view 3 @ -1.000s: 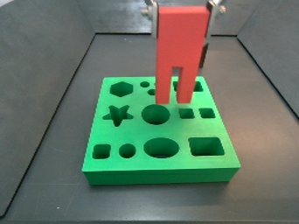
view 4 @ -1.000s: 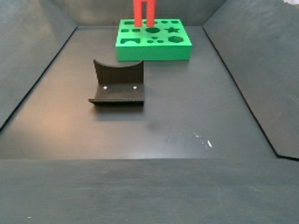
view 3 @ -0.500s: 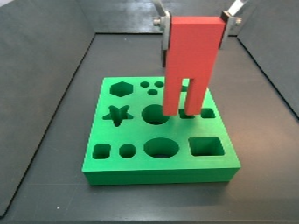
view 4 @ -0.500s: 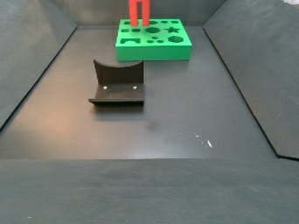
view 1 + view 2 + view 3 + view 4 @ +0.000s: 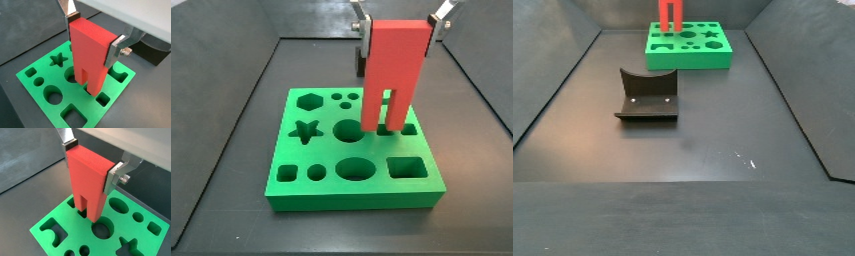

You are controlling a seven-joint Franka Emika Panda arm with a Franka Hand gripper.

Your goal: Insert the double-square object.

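Gripper (image 5: pixel 401 17) hanging above the green board (image 5: pixel 298 183), fingers (image 5: pixel 118 48) pressing flat against two opposite sides of the red block (image 5: pixel 393 70) at its upper end, jaws spread only as wide as that block. Block (image 5: pixel 90 52) standing upright, slot pointing down, two prongs hanging above the board's top face, not yet lined up with the pair of small square holes (image 5: pixel 408 128) beside the round hole (image 5: pixel 349 129). Same grip showing in both wrist views, block (image 5: pixel 90 180) over board (image 5: pixel 143 242). Board (image 5: pixel 688 53) lying at the far end of the dark floor (image 5: pixel 714 140) in a side view. Black notched block (image 5: pixel 647 96) resting well apart from the board, nearer mid-floor.
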